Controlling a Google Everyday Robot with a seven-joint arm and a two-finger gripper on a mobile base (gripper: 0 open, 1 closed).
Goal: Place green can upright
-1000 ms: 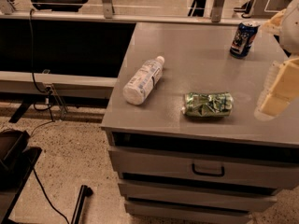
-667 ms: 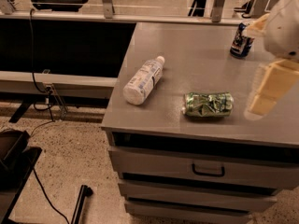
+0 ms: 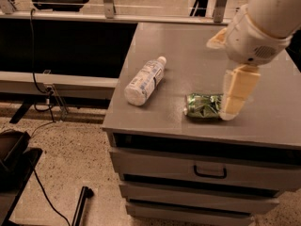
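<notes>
My gripper hangs at the right of frame, over the grey cabinet top. Fingers apart, nothing between them. One cream finger points down, tip just beside the right end of the green can; whether it touches, I cannot tell. The other finger sits higher. Can lies on its side, lower centre-right, near the front edge. White bottle also lies flat, left of the can, apart.

Pincer beside lying green can
</notes>
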